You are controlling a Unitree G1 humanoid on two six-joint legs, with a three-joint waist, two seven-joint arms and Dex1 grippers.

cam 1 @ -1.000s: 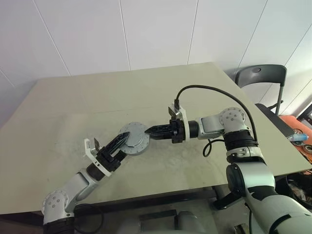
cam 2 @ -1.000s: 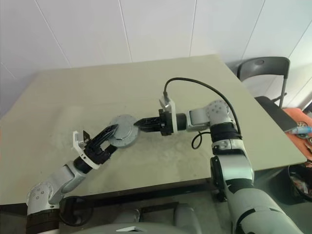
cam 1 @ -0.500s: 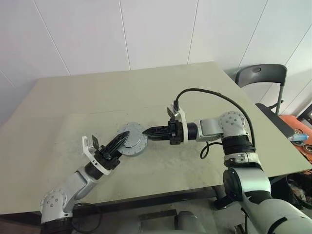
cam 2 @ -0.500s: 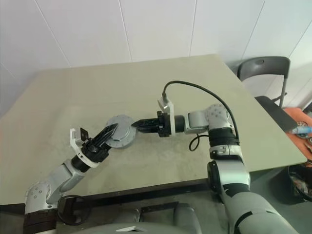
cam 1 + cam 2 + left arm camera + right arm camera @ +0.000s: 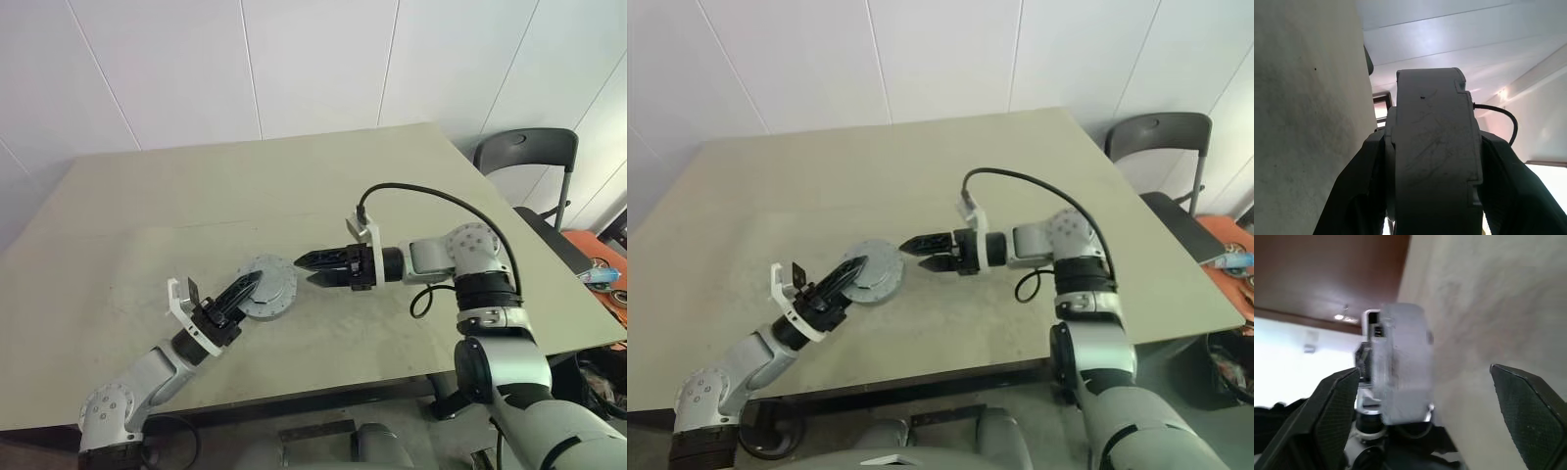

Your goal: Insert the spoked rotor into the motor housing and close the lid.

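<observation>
The left gripper (image 5: pixel 245 286) has its jaws closed on the edge of the round grey motor housing (image 5: pixel 269 288), which shows its closed grey face and sits near the middle of the beige table (image 5: pixel 196 206). To its right, the right gripper (image 5: pixel 306 268) has its jaws spread wide, just clear of the housing's rim; half a second ago they were pinched narrow against it. Bare tabletop surrounds the housing on all sides, its edges well away.

lid (image 5: pixel 266 288): grey matt metal, scuffed | table (image 5: pixel 196 206): matt beige, faintly mottled
</observation>
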